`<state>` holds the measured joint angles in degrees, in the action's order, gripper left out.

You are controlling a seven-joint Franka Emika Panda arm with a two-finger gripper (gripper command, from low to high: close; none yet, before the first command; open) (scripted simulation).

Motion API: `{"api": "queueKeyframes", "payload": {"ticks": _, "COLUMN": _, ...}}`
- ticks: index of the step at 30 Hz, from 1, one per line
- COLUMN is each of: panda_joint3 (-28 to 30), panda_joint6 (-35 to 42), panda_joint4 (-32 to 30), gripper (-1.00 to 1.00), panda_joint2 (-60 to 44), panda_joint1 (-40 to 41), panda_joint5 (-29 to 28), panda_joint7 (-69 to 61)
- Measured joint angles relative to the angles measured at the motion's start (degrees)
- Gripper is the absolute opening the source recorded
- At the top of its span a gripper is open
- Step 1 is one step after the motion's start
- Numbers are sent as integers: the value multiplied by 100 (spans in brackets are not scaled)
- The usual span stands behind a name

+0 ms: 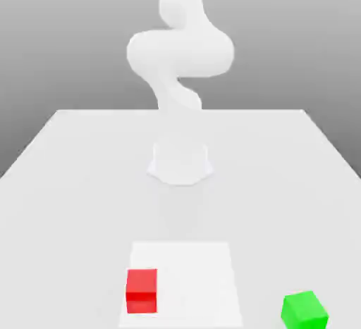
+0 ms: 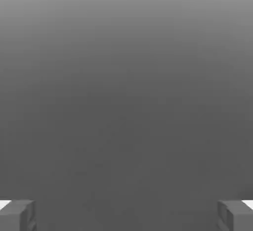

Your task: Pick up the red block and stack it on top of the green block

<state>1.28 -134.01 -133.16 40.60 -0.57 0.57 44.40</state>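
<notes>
The red block (image 1: 142, 290) rests on the table, on the exterior view's left side of a paler square patch (image 1: 194, 268). The green block (image 1: 304, 310) sits on the table further toward the exterior view's right, turned slightly and well apart from the red one. In the hand view my gripper (image 2: 126, 216) is open, its two grey fingertips (image 2: 18, 215) spread wide with nothing between them. Behind them is plain grey background, so the hand is pointed away from both blocks.
The arm's white base (image 1: 180, 162) stands at the middle of the white table (image 1: 63, 201), and its links rise out of the top of the exterior view. The table's front edge lies out of the exterior view.
</notes>
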Motion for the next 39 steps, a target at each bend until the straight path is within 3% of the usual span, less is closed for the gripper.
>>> {"api": "queueKeyframes", "payload": {"ticks": 16, "panda_joint3": 583, "panda_joint6": -1430, "panda_joint4": -883, "gripper": 0, "panda_joint2": -3364, "panda_joint1": -141, "panda_joint5": 384, "panda_joint7": -936}}
{"api": "queueKeyframes", "payload": {"ticks": 23, "panda_joint3": 680, "panda_joint6": -2061, "panda_joint4": -1265, "gripper": 0, "panda_joint2": -4797, "panda_joint1": -8, "panda_joint5": 295, "panda_joint7": -1156}}
{"api": "queueKeyframes", "payload": {"ticks": 28, "panda_joint3": 496, "panda_joint6": -2855, "panda_joint4": -1180, "gripper": 0, "panda_joint2": -5832, "panda_joint1": 136, "panda_joint5": 567, "panda_joint7": -1397}}
{"api": "queueKeyframes", "payload": {"ticks": 29, "panda_joint3": 442, "panda_joint6": -2998, "panda_joint4": -1155, "gripper": -100, "panda_joint2": -6003, "panda_joint1": 179, "panda_joint5": 618, "panda_joint7": -1436}}
{"api": "queueKeyframes", "payload": {"ticks": 35, "panda_joint3": 410, "panda_joint6": -3065, "panda_joint4": -1142, "gripper": -100, "panda_joint2": -6089, "panda_joint1": 206, "panda_joint5": 639, "panda_joint7": -1449}}
{"api": "queueKeyframes", "payload": {"ticks": 39, "panda_joint3": 536, "panda_joint6": -2602, "panda_joint4": -1231, "gripper": -100, "panda_joint2": -5531, "panda_joint1": 125, "panda_joint5": 424, "panda_joint7": -1293}}
